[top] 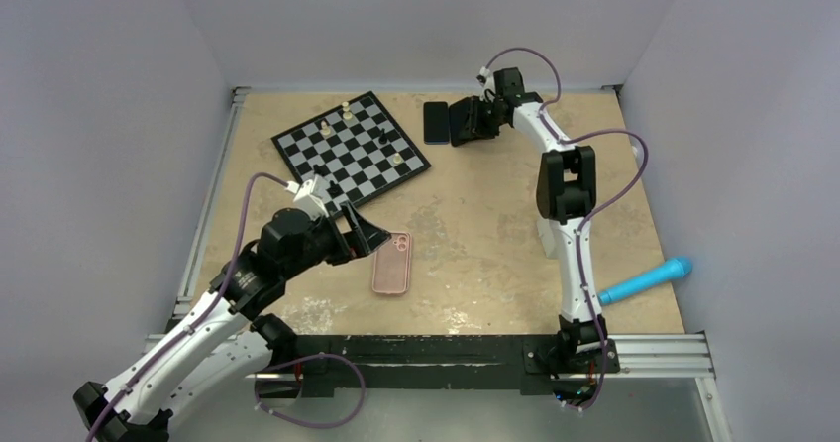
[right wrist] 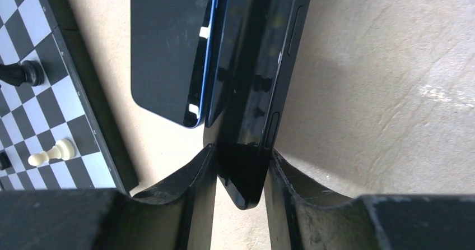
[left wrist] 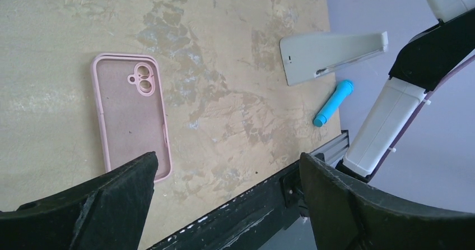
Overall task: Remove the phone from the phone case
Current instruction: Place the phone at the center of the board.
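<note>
A tan, mottled table (top: 495,224) sits inside plain pale walls (top: 416,16), with a black rail along its near edge.

A chessboard (top: 352,150) lies askew at the far left. It holds a few pieces, among them a black pawn (right wrist: 19,73) and a white pawn (right wrist: 53,152), both well to the left of the right jaws. A blue tube (top: 649,280) lies at the table's right edge, far from both grippers. A gray wedge-shaped thing (left wrist: 330,54) rests beside the right arm's lower link.

The right arm stretches long toward the back of the table, its wrist turned left. The right gripper (right wrist: 241,152) is opening around a black phone (right wrist: 255,82) standing on its long edge, one finger beside each face. A dark blue phone (right wrist: 168,42) lies flat just left of those jaws, its rim close against the black phone's face. Whether the two touch cannot be told.

The left arm is bent at the elbow and reaches in over the board's near corner. The left gripper (left wrist: 227,160) hangs above the table with its jaws wide apart and nothing between them. A pink case (left wrist: 130,112) lies flat and hollow side up just ahead of those jaws, nearer one finger, which hides its near corner.
</note>
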